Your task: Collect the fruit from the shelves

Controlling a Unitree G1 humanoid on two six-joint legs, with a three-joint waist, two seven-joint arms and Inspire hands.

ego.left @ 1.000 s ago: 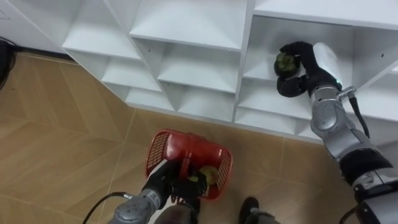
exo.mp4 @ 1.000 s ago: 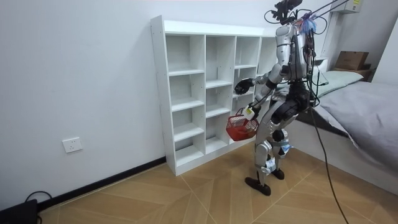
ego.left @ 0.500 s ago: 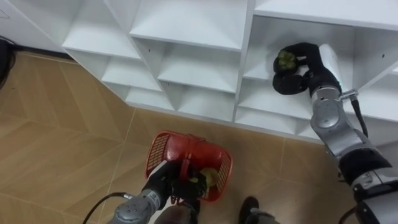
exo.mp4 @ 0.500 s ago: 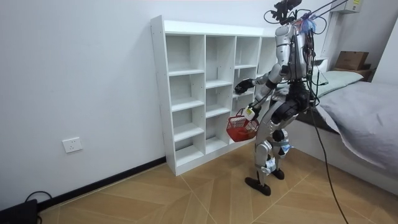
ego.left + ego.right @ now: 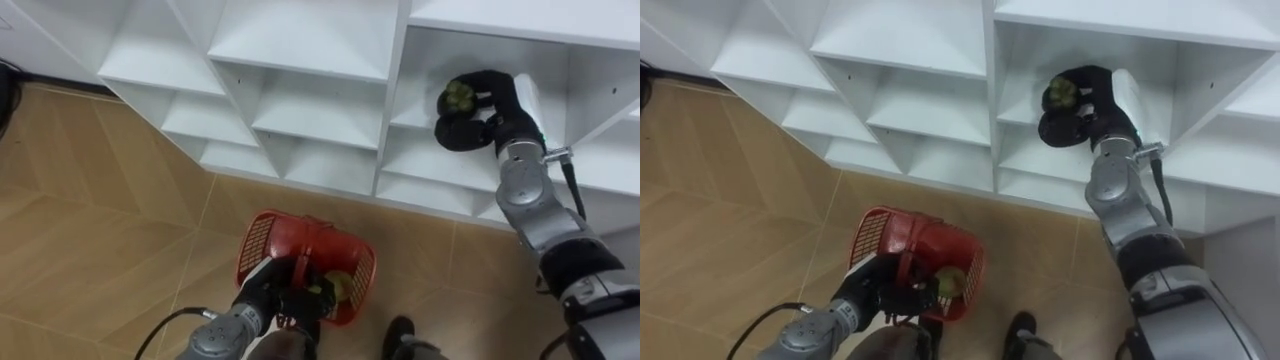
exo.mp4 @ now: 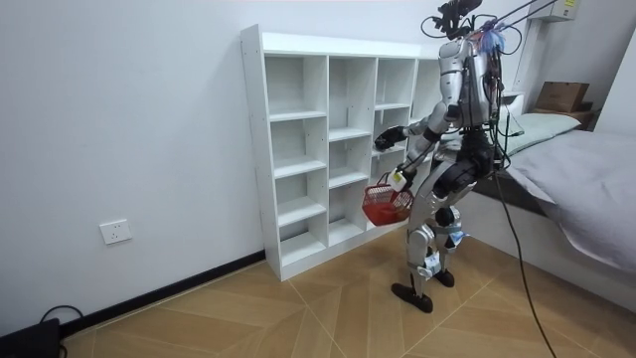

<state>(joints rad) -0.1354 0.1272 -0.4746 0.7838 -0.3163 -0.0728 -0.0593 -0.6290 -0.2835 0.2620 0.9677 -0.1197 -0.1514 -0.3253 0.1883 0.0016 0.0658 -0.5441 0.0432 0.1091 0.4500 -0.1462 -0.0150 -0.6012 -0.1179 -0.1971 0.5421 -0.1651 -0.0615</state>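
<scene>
Green fruit (image 5: 457,96) is being clenched by right robot hand (image 5: 482,112) inside closet (image 5: 300,60) compartment; left robot hand (image 5: 283,296) is gripping red basket (image 5: 258,238), second fruit (image 5: 338,285) lying inside; drop-off remaining

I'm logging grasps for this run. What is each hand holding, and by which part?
The right hand is curled round the body of a green fruit in the closet. The left hand grips the red basket by its handle.

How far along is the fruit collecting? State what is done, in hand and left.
Done: one green fruit lies in the red basket, which the left hand holds. In hand: the right hand has its fingers curled round a second fruit in the closet. Left: bringing it to the basket.
</scene>
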